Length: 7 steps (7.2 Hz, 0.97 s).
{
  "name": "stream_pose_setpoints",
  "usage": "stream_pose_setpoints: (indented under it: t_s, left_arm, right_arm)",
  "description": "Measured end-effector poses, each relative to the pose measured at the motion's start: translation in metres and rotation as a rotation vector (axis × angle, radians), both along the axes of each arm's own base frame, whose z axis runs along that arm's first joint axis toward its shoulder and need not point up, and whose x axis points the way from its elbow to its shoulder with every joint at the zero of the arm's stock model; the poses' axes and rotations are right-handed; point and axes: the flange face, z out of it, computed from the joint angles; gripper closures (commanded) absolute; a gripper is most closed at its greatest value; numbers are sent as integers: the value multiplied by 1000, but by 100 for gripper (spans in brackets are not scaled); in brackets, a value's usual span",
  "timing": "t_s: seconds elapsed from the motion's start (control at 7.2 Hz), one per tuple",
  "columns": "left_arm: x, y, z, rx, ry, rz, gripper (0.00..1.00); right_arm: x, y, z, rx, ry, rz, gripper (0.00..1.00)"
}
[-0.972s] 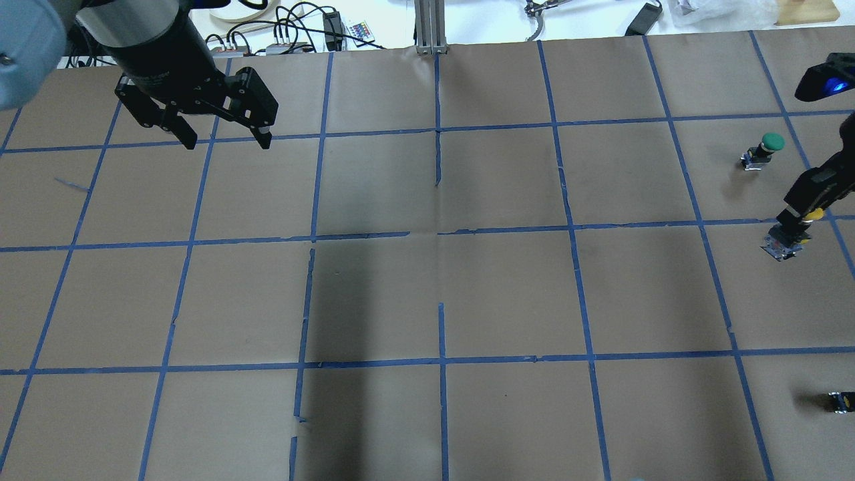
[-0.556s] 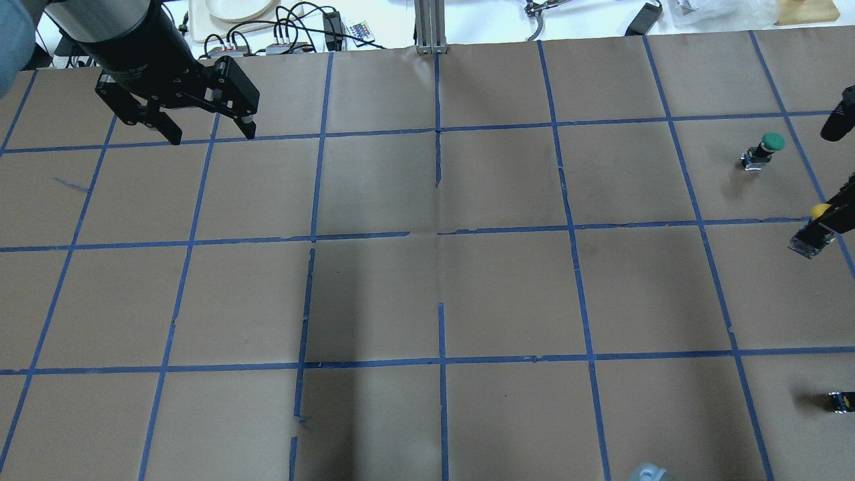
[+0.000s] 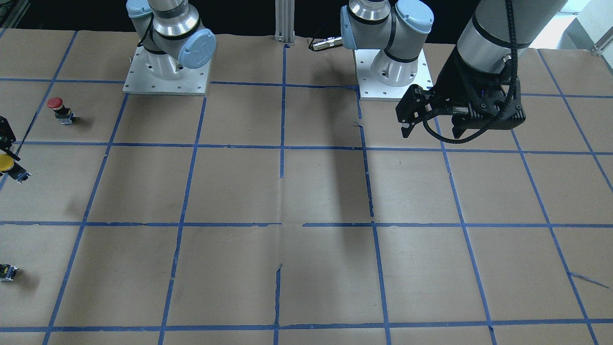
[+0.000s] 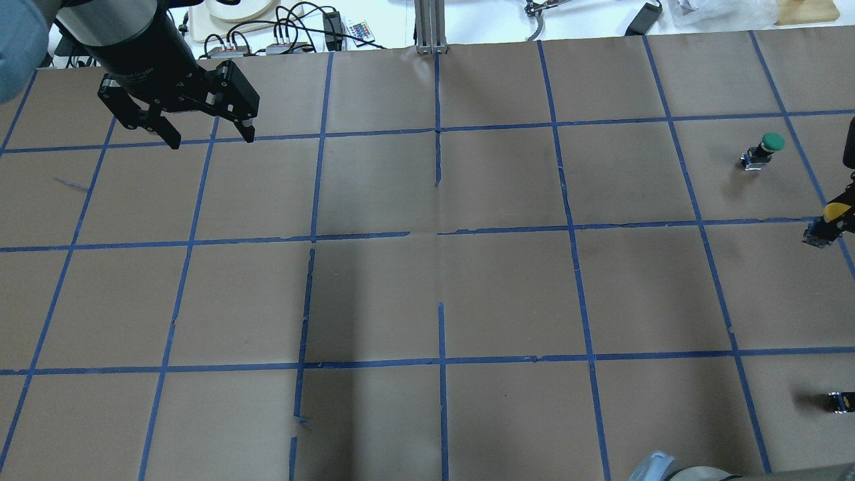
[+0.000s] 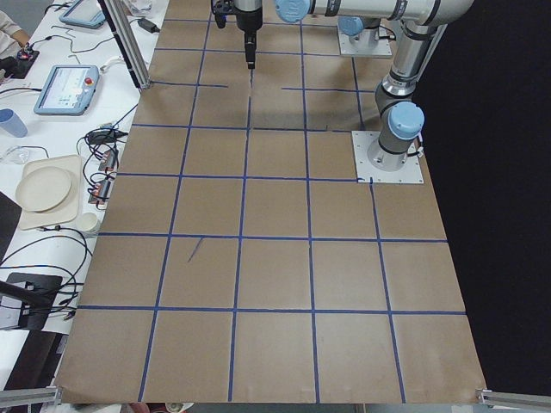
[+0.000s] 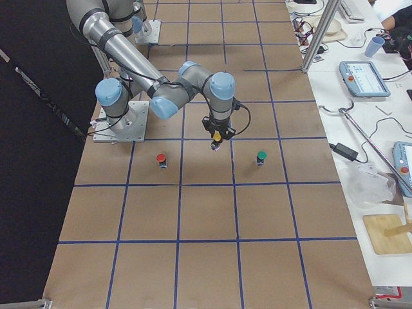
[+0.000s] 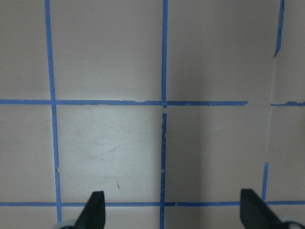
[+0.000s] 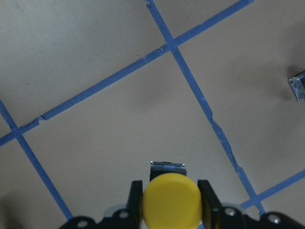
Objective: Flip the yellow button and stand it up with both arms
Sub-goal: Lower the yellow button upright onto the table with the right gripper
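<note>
The yellow button (image 8: 170, 206) has its round yellow cap facing the right wrist camera. My right gripper (image 8: 170, 193) is shut on it, one black finger on each side of its body. It is held above the paper at the far right edge of the overhead view (image 4: 828, 224) and at the left edge of the front view (image 3: 10, 167). In the exterior right view it hangs under the near arm (image 6: 217, 139). My left gripper (image 4: 212, 139) is open and empty above the far left of the table. It also shows in the front view (image 3: 431, 135) and the left wrist view (image 7: 174, 212).
A green-capped button (image 4: 765, 148) stands beyond the yellow one. A red-capped button (image 3: 60, 109) stands nearer the robot's base. Its body shows near the right front edge of the overhead view. Brown paper with blue tape grid lines (image 4: 441, 234) covers the table.
My right gripper has carried the yellow button to the right, nearly out of the overhead view. My left gripper has shifted a little to the left and away, still open.
</note>
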Motion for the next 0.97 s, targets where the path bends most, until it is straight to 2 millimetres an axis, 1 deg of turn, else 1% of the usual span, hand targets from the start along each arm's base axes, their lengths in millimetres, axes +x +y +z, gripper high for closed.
stream_pose_setpoints:
  t_s: [0.28,0.56,0.97]
  left_arm:
    - [0,0,-3,6,2,5,0]
    - [0,0,-5,9,3,12,0]
    - [0,0,-10,8,1,16,0]
  right_arm:
    - [-13,-7,-20,-38,-15,116,94]
    - [-18,-15,-41,-58,-33,213,94]
    - [-18,-21,-57,-85,-75,304,93]
